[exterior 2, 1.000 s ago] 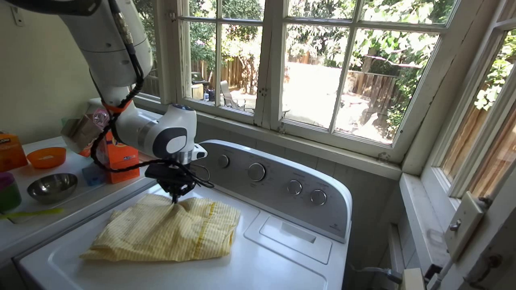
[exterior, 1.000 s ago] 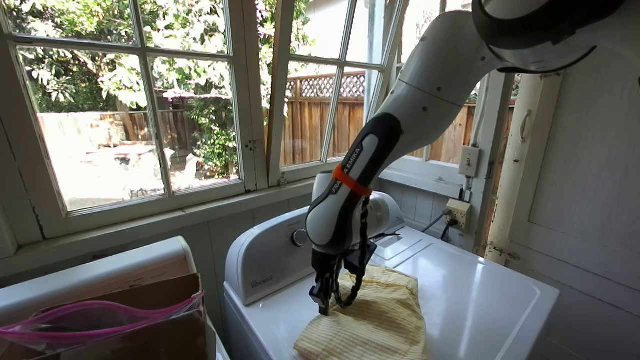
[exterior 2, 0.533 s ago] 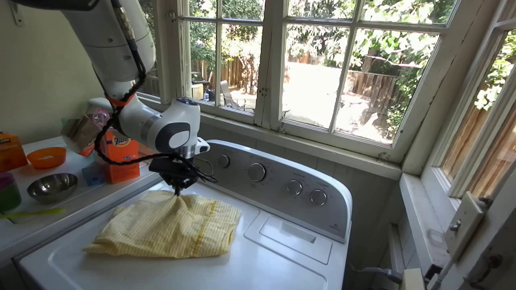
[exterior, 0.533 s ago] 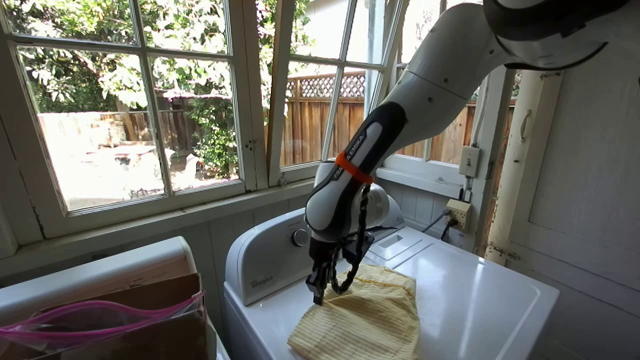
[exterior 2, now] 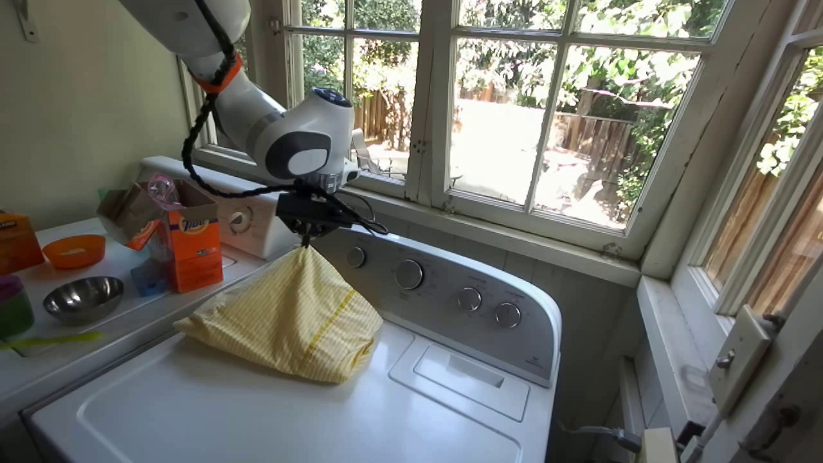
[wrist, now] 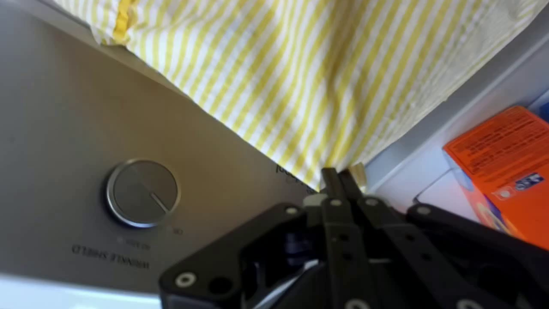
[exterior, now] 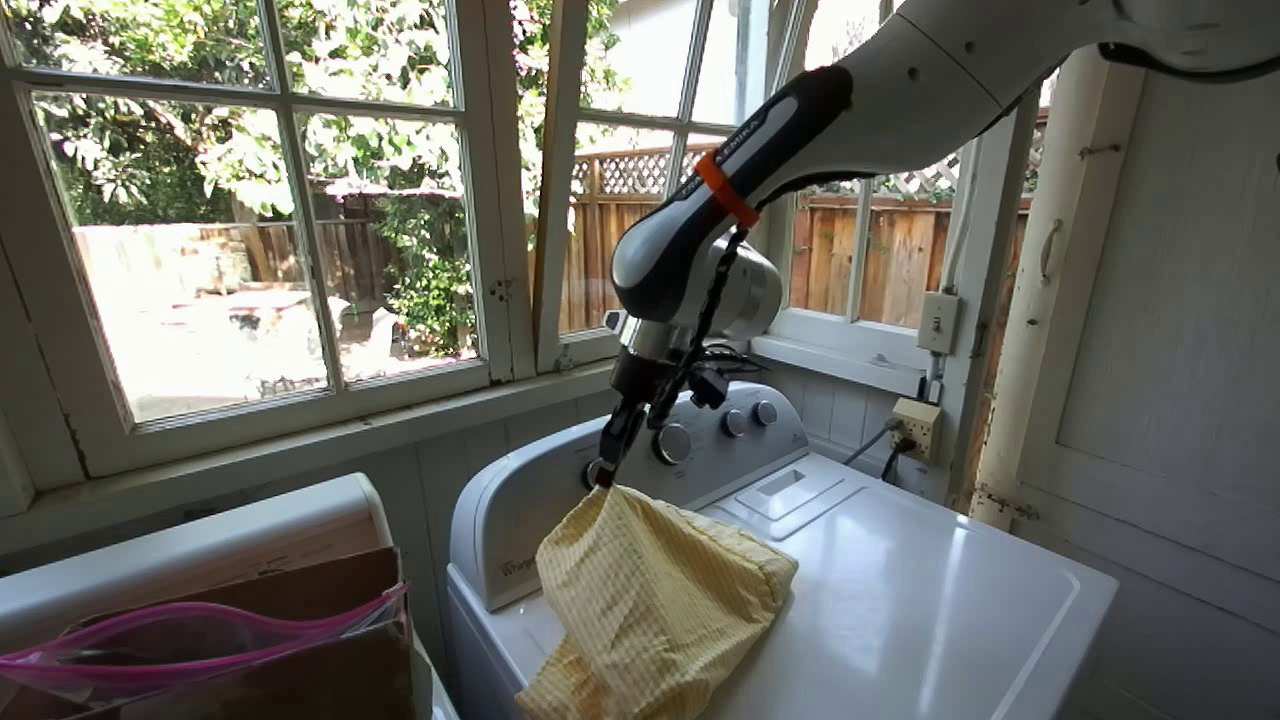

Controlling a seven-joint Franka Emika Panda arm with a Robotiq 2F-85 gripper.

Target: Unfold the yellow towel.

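The yellow towel [exterior 2: 292,315], which had thin white stripes, was raised into a peak, and its lower part rested in wrinkles on the top of the white laundry machine [exterior 2: 257,418], near the back left corner as I faced the control panel [exterior 2: 438,296]. One tip of the towel reached close to the left edge. At the peak, the jaws of the black gripper [exterior 2: 305,241] were pressed together, with the towel pinched between their ends. Above it came down the white robot arm [exterior 2: 302,138], wearing an orange strap [exterior: 727,190]. The control panel stood along the back edge with four round knobs [exterior 2: 409,275]; I could not tell if the towel touched it. Beyond the left edge, on a second white machine [exterior 2: 144,321], I saw an open Tide box [exterior 2: 198,257] holding a pink-rimmed plastic bag [exterior 2: 162,190], also a steel bowl [exterior 2: 83,300] and an orange bowl [exterior 2: 74,251].
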